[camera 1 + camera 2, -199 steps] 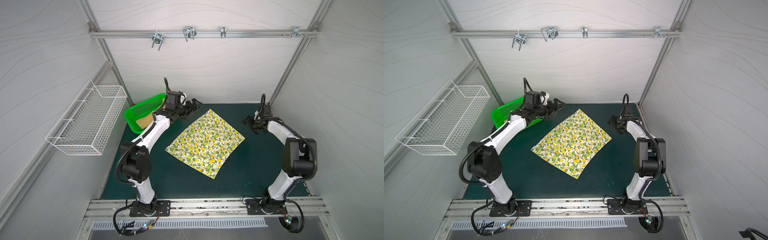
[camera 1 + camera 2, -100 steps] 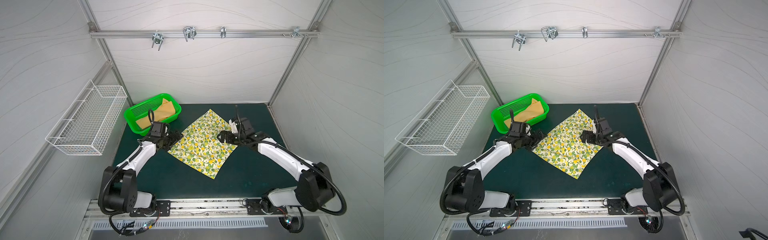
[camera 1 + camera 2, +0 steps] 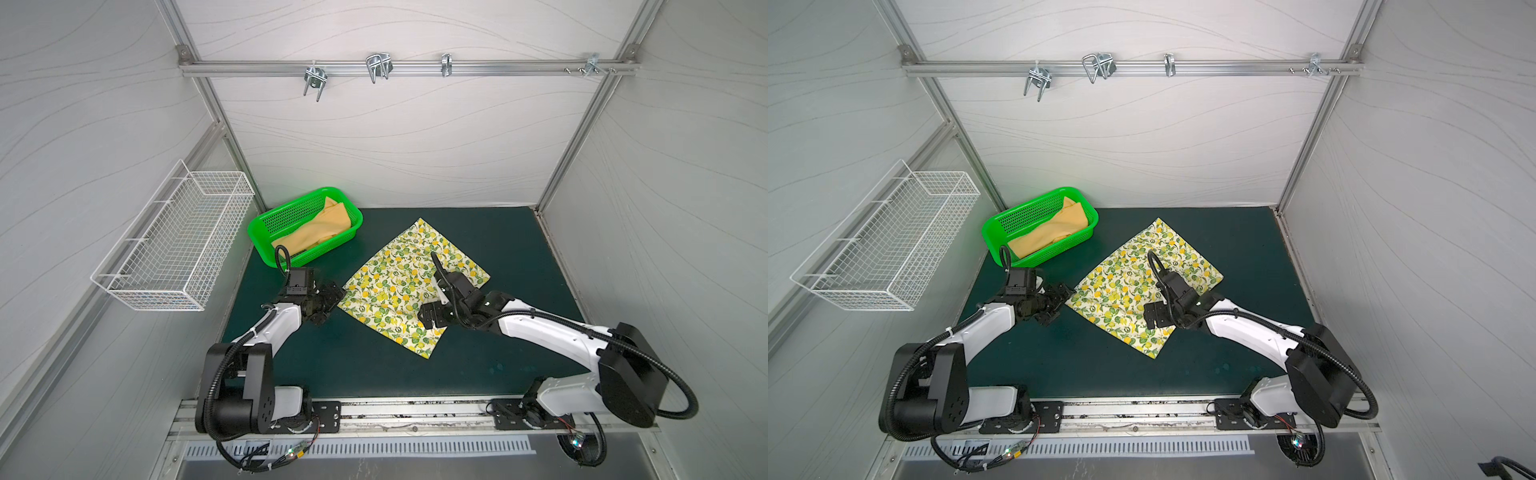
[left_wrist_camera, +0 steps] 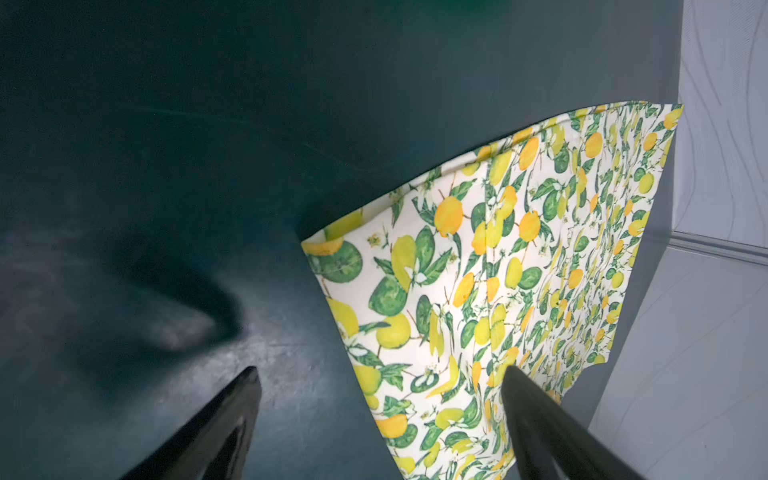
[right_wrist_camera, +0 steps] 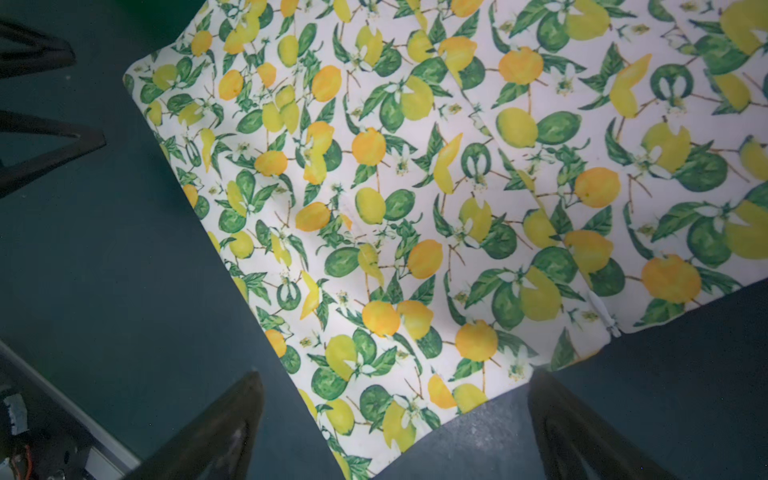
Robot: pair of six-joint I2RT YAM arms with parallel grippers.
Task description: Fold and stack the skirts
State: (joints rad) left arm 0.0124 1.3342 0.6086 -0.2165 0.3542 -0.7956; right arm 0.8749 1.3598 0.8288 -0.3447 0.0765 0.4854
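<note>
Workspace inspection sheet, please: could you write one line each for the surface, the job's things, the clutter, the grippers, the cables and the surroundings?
Surface: dark green mat, faint scuffs, no spill seen.
Job's things: lemon-print skirt lies flat and unfolded mid-mat; mustard skirt lies crumpled in the green basket at the far left corner.
Clutter: nothing seen.
Grippers: left gripper open at the lemon-print skirt's left corner; right gripper open over its near-right edge; neither holds cloth.
Cables: black hoses run along both arms; thin wires hang below the front rail.
Surroundings: white wire basket, empty, on the left wall; hooks on the overhead bar.
</note>
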